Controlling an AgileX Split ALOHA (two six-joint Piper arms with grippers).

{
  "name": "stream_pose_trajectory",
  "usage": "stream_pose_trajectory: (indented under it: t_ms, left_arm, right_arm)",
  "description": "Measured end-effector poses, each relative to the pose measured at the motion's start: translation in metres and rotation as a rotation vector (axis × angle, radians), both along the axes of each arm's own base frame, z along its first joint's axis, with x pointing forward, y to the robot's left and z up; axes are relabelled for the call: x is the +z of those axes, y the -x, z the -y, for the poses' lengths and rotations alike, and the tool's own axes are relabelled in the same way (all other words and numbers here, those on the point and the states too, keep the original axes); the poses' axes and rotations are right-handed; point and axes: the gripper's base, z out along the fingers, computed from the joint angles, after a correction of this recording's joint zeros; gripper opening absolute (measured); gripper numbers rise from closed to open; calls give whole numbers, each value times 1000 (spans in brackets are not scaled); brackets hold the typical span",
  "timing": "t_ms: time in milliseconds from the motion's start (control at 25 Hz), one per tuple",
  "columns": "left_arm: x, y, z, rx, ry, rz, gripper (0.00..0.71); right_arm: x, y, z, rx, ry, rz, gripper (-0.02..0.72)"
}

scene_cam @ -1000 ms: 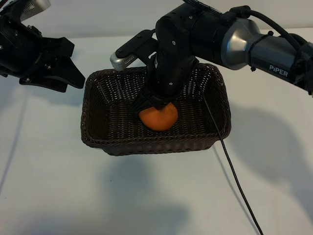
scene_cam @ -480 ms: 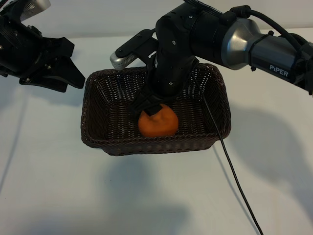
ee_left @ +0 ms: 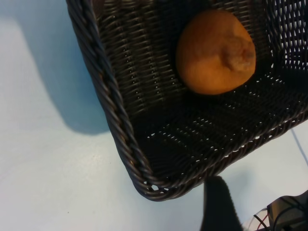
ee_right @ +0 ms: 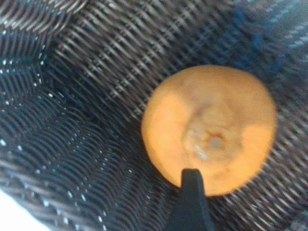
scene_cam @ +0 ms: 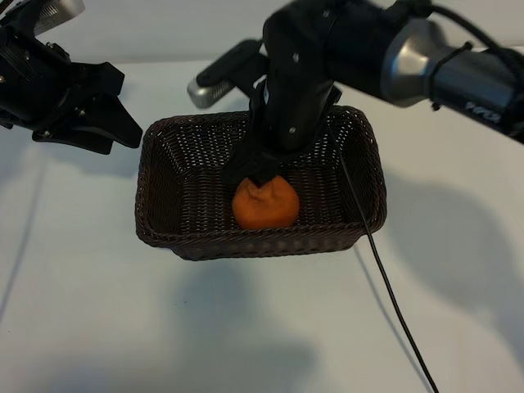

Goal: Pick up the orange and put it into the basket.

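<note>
One orange (scene_cam: 264,203) present, resting on the basket (scene_cam: 168,229) floor toward the near wall, roughly mid-width, knob up. Nothing grips it; it sits free on the weave. Basket stands on the white table (scene_cam: 98,311), level, no tilt seen.

Right gripper (scene_cam: 260,170) hangs directly above the orange, pointing steeply down, inside the basket's footprint. Jaws spread wide, empty; one finger tip (ee_right: 191,192) shows just over the fruit in the wrist view, contact or clearance can't be told. Cable (scene_cam: 385,278) from the right arm drapes over the basket's near-right rim and runs across the table.

Left gripper (scene_cam: 110,123) parked off the basket's far-left corner, above the table, jaws part open, holding nothing.

Judgement: placement looks done; only withdrawal left.

Risks:
- Finger tip catching the fruit's knob on the way up, rolling it along the floor.
- Arm grazing the far or right wall if it leaves sideways, shifting the basket.
- Cable dragging the rim as the arm retreats, tugging the basket.
</note>
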Motion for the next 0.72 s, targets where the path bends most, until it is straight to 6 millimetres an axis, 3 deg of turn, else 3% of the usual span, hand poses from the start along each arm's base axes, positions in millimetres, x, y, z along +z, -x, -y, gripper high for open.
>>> stream_pose_trajectory:
  t_ms: [400, 720]
  left_arm:
    - [0, 0, 0, -3, 1, 2, 460]
    - [0, 0, 0, -3, 1, 2, 460]
  right_arm:
    - [68, 33, 24, -1, 1, 10, 550]
    - [74, 36, 26, -1, -2, 15, 550]
